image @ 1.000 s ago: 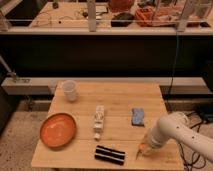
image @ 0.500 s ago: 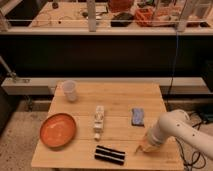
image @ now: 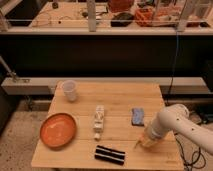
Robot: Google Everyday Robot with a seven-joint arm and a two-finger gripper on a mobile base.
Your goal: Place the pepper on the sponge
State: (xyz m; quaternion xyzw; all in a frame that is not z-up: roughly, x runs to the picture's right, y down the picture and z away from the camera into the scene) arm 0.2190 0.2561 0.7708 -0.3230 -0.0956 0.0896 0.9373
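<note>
Camera view: we see the pepper [image: 141, 143] right under the gripper [image: 148, 138], just in front of the sponge [image: 137, 116]; whether it is gripped we cannot tell. Its long axis runs diagonally, thin end pointing front-left

The end effector [image: 147, 138] is hanging low over the bench's [image: 120, 97] front right part, its tip merging with a blurred orange shape, likely the pepper [image: 142, 144]; contact is proving untellable. The arm [image: 172, 122] is running off the right edge.
</note>
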